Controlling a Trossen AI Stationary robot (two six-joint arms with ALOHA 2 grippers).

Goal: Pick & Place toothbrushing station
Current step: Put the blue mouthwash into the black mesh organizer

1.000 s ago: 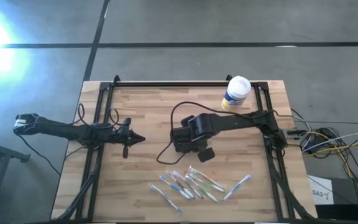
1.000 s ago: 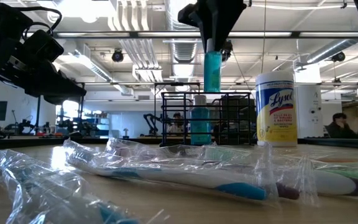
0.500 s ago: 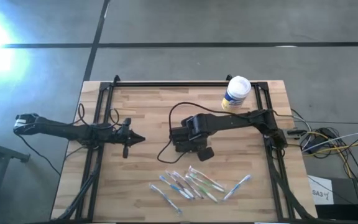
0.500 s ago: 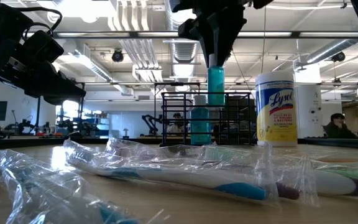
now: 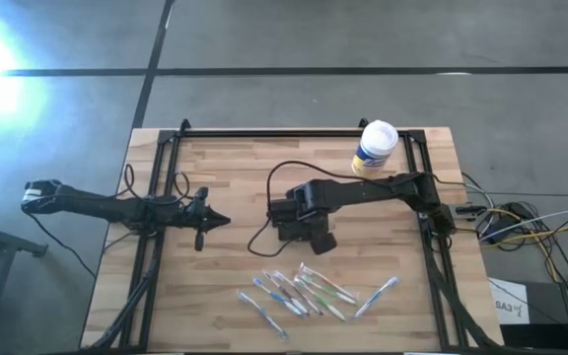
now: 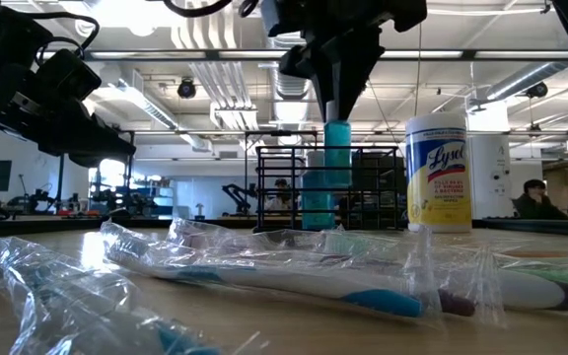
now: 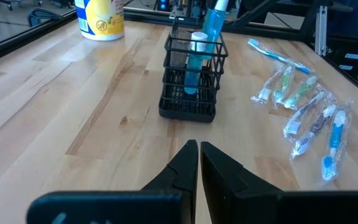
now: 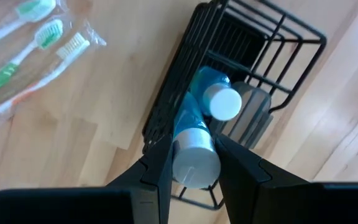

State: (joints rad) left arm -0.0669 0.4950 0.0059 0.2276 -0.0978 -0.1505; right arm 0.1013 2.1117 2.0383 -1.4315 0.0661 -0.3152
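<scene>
**Right gripper lowering a blue tube into the wire holder**

Right gripper (image 8: 194, 163) is clenched around a blue cylindrical tube with a white cap (image 8: 194, 155), which we hold upright over the toothbrushing station (image 7: 190, 78), a small black wire-sided rectangular holder standing near the middle of the wooden table (image 5: 225, 286). In the low view the tube's lower end sits below the holder's top rim, so we judge the insertion begun but not finished. One similar blue tube with a white cap (image 8: 219, 99) stands inside already.

Left gripper (image 7: 199, 163) waits at the table's left side, its fingers pressed together and gripping nothing.

Left to place, we judge, are the plastic-wrapped toothbrushes (image 5: 309, 291) scattered near the front edge. A white-and-yellow round wipes canister (image 5: 375, 148) stands at the back, well apart from the holder. Nothing blocks the descent except the tube already inside, just beside ours.
</scene>
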